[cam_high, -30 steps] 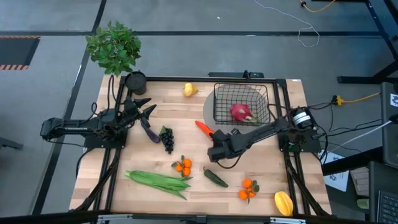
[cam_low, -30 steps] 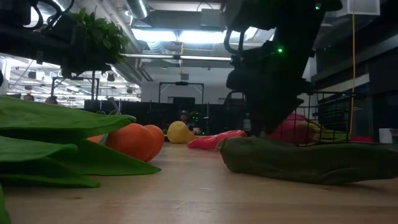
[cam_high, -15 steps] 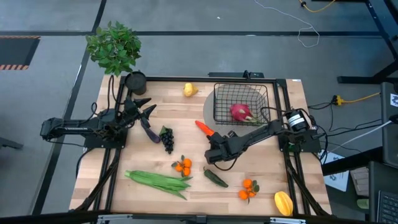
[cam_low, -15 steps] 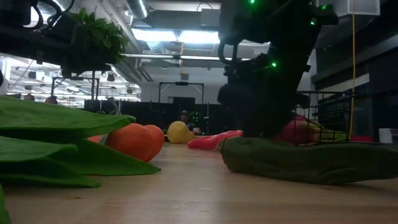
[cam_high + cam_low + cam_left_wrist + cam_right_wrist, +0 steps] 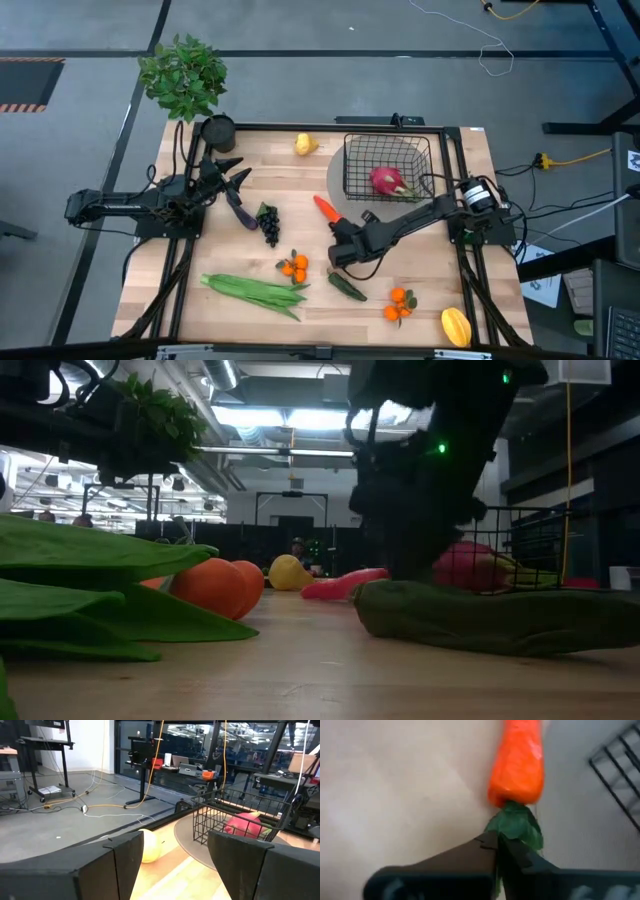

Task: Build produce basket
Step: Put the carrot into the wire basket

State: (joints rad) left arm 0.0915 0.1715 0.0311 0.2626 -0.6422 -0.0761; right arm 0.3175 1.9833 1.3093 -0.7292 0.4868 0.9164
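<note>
The black wire basket (image 5: 388, 165) stands at the table's far right with a pink dragon fruit (image 5: 388, 181) inside it. An orange carrot (image 5: 326, 208) lies on the wood just to the near left of the basket. My right gripper (image 5: 497, 842) is shut at the carrot's green leafy end, with its arm (image 5: 400, 225) reaching in from the right. In the low view the carrot (image 5: 345, 585) shows beside that dark arm. My left gripper (image 5: 175, 865) waits open at the table's left, above a purple eggplant (image 5: 240, 212). My right gripper pinches the carrot's green leafy top (image 5: 512, 832) between its two fingertips. The fingers slant down from the table's right and lie in line with the carrot's length. The orange body (image 5: 516, 760) points away from them and lies on the table.
Around the table lie a pear (image 5: 305, 144), dark grapes (image 5: 269, 223), two orange clusters (image 5: 294, 266) (image 5: 400, 303), green beans (image 5: 255, 290), a green pepper (image 5: 346, 285) and a starfruit (image 5: 456, 325). A potted plant (image 5: 183, 75) and a black cup (image 5: 218, 131) stand at the far left corner.
My right gripper has rolled a little at the wrist and shut on the carrot's leafy top. The carrot lies where it was.
</note>
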